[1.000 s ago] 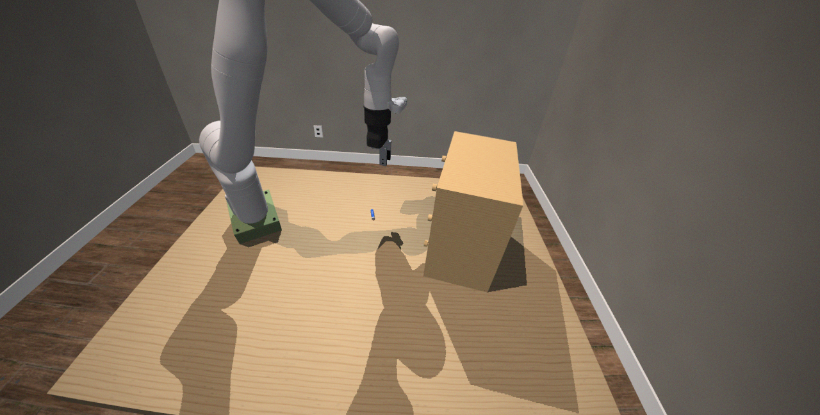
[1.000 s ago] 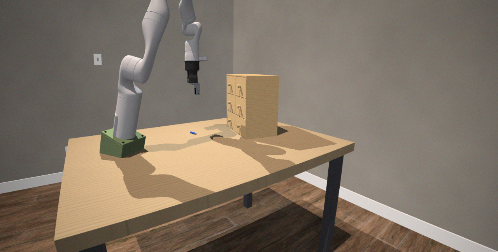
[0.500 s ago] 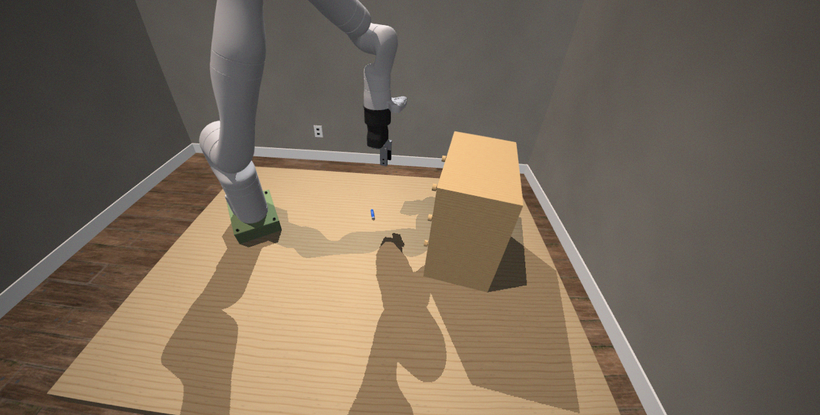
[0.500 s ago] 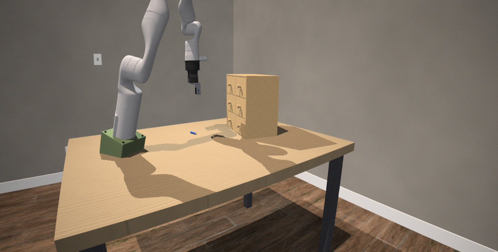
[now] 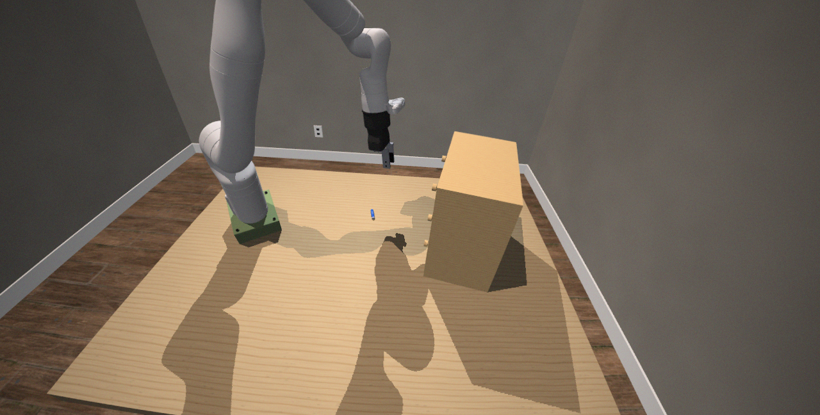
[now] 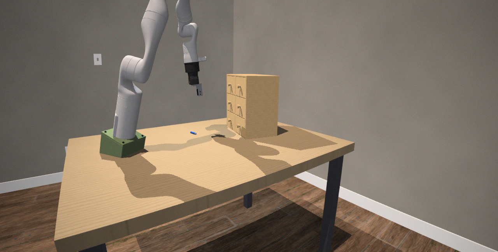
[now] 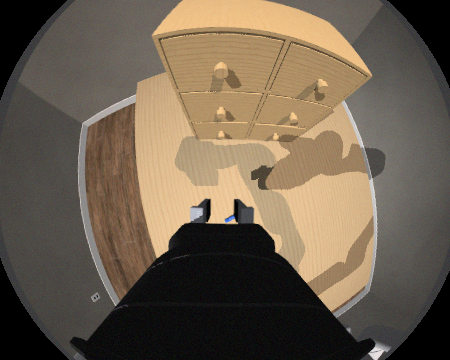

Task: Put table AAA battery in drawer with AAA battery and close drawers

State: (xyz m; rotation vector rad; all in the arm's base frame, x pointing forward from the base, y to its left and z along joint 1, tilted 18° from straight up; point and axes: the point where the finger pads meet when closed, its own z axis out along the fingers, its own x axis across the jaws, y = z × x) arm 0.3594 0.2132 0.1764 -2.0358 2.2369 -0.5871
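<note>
A small blue AAA battery (image 5: pixel 372 214) (image 6: pixel 193 133) (image 7: pixel 229 218) lies on the wooden table (image 5: pixel 321 321) (image 6: pixel 167 181), between the arm's base and the chest. The small wooden chest (image 5: pixel 478 206) (image 6: pixel 259 105) (image 7: pixel 252 27) stands upright at the table's far right side, with six knobbed drawers in two columns, all pushed in. What the drawers hold is hidden. My gripper (image 5: pixel 387 157) (image 6: pixel 199 91) (image 7: pixel 222 206) hangs high above the table, almost over the battery and in front of the chest's top drawers. It is partly open and empty.
The arm's green base (image 5: pixel 254 223) (image 6: pixel 121 143) sits at the table's left. The table's edges drop to a wood floor (image 6: pixel 243 226). Walls stand close behind the chest.
</note>
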